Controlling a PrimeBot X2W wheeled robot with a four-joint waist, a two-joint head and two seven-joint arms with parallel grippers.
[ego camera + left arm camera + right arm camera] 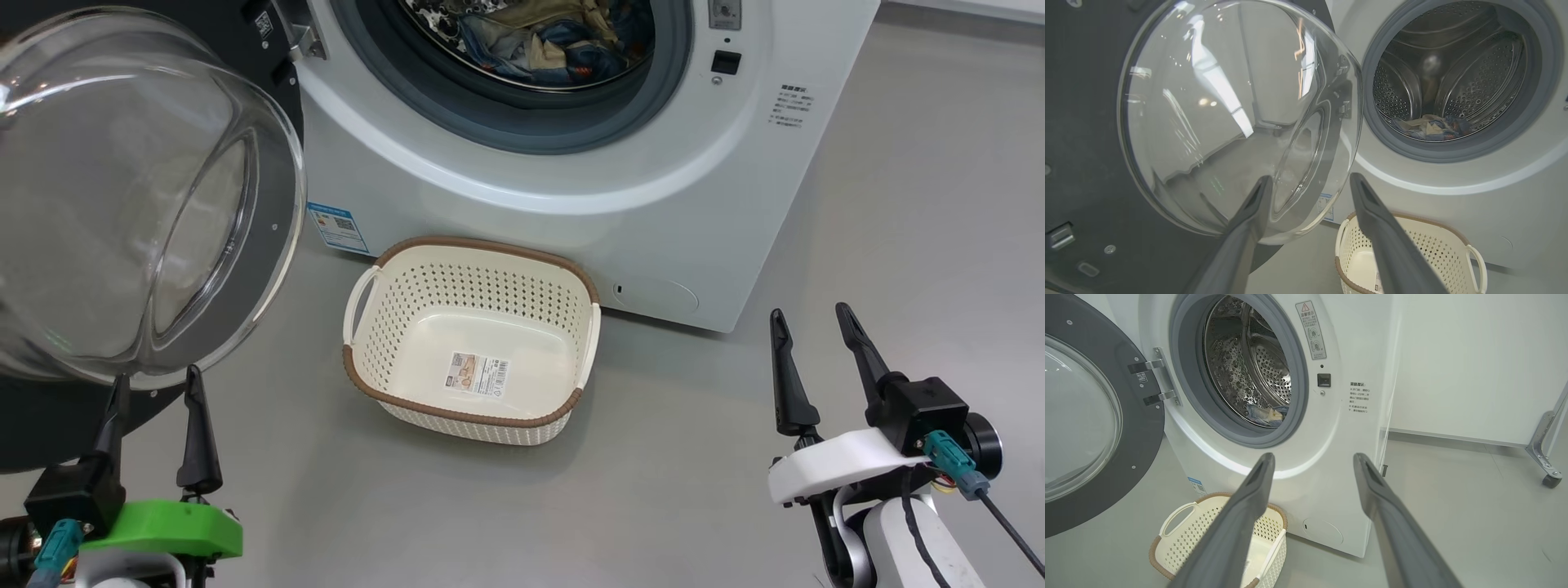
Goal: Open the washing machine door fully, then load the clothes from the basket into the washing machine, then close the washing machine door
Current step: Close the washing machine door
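Left gripper (157, 376) hangs, jaws apart, near the washing machine door (122, 204).

One washing machine (571, 237), one washing machine door (122, 196), one basket (490, 245) with two handles (357, 306) and one label (476, 374). One heap of clothes (539, 41) (separate garments cannot be counted). Two grasping parts, the left end effector (157, 374) and the right end effector (808, 310), two fingers each.

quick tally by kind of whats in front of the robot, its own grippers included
washing machine: 1
washing machine door, swung open: 1
basket, empty: 1
clothes, one heap in the machine: 1
grippers, left gripper and right gripper: 2
total: 6
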